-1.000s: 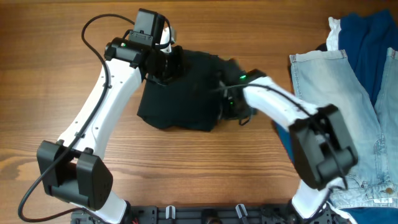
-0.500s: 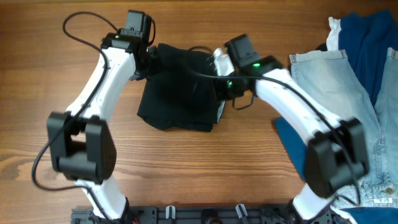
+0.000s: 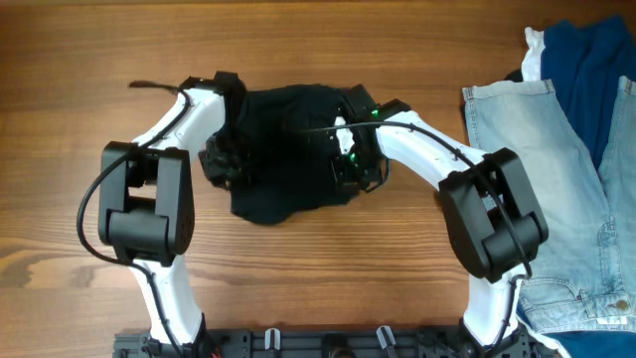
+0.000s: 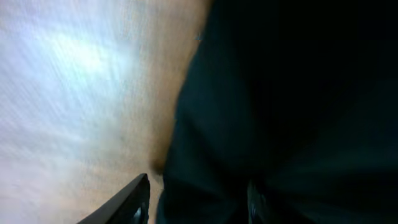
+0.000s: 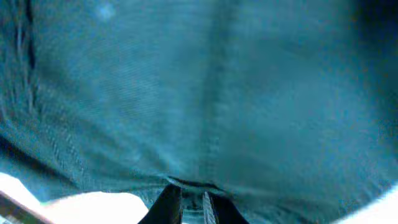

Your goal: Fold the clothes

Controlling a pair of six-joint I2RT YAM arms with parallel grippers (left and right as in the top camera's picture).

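The black shorts [image 3: 288, 149] lie bunched on the wooden table [image 3: 119, 60] at the centre. My left gripper [image 3: 223, 159] is at their left edge. In the left wrist view its fingers [image 4: 198, 202] stand wide apart, with black cloth [image 4: 280, 93] between them. My right gripper [image 3: 348, 164] is at the shorts' right edge. In the right wrist view its fingers [image 5: 191, 205] are pinched shut on a fold of the cloth [image 5: 217, 93]. A small white patch shows beside the right gripper's fingers.
Light-blue denim jeans [image 3: 537, 149] lie at the right side of the table, with dark blue cloth [image 3: 586, 70] beyond them at the far right corner. Bare wood [image 4: 81, 93] lies left of the shorts.
The left gripper has come down from the shorts' far edge to its left side; the right gripper has stayed at the right side. The shorts have gone from a flat rectangle to a wider, crumpled heap.
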